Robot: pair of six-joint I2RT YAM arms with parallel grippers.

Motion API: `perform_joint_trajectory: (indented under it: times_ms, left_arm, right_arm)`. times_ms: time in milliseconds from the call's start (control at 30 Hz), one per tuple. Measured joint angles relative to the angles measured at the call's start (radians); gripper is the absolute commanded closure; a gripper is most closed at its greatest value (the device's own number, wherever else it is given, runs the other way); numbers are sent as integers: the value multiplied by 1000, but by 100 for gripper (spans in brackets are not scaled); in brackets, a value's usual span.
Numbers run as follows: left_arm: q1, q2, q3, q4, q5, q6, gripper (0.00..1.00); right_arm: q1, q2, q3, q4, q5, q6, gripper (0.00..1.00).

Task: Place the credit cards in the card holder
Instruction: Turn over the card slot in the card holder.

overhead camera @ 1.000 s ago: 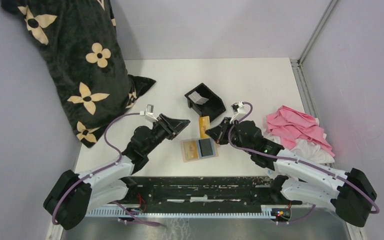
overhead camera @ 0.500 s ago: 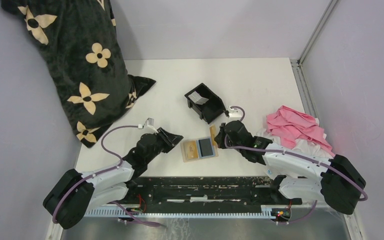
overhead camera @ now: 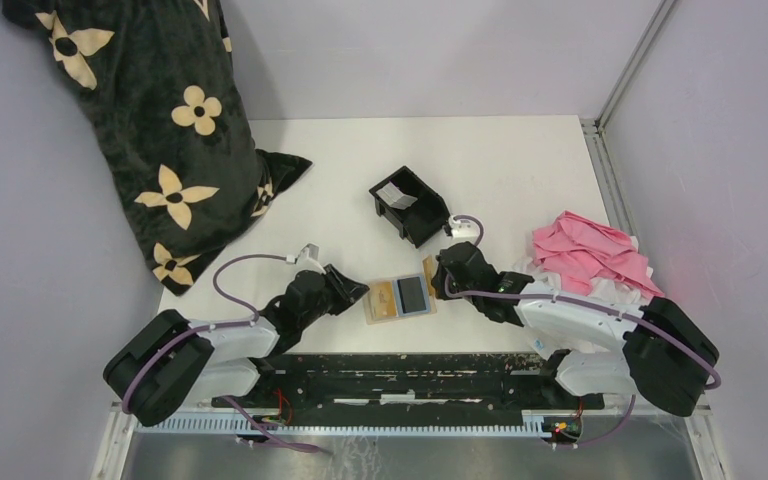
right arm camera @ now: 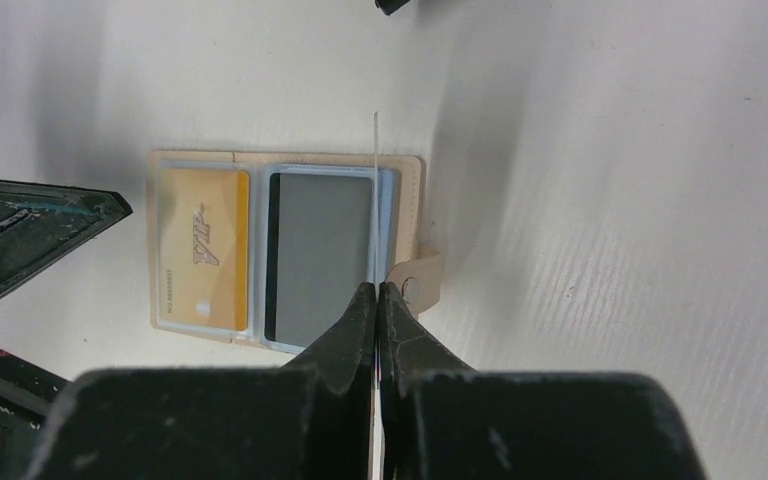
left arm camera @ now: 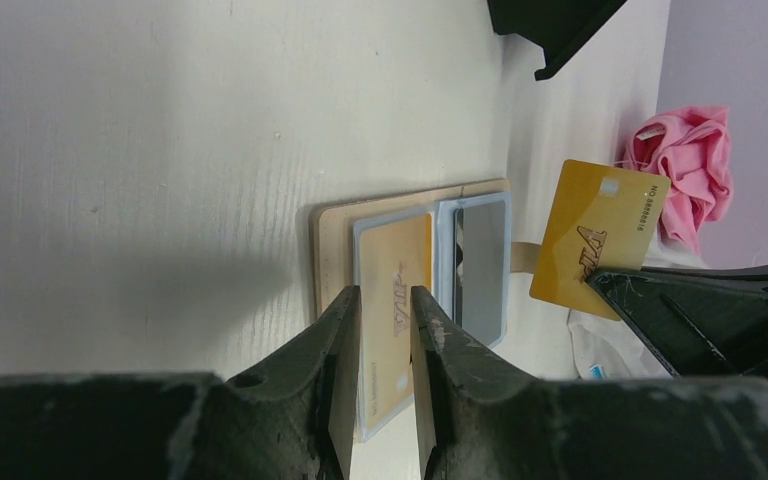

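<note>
Golden-yellow credit card (left arm camera: 600,235) pinched by a lower corner in closed right end effector (right arm camera: 377,290), upright, just beyond fingertips over snap-tab side of card holder (right arm camera: 410,190). Likely light, stiff, slick: best gripped across faces. Left end effector (left arm camera: 385,295) narrowly parted at holder's far end.

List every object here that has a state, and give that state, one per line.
card holder: open flat, both sleeves filled
loose gold card: upright, pinched by right gripper
right gripper: shut on loose gold card
left gripper: slightly open over card holder
black tray: holds one pale card
</note>
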Motion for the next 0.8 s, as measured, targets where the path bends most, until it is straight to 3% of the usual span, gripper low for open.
perform_joint_trajectory:
  times_ms: [800]
  left_arm:
    - [-14,35,-6,14,-2,1,68]
  right_arm:
    - [0,67,-1,56,-24,8,99]
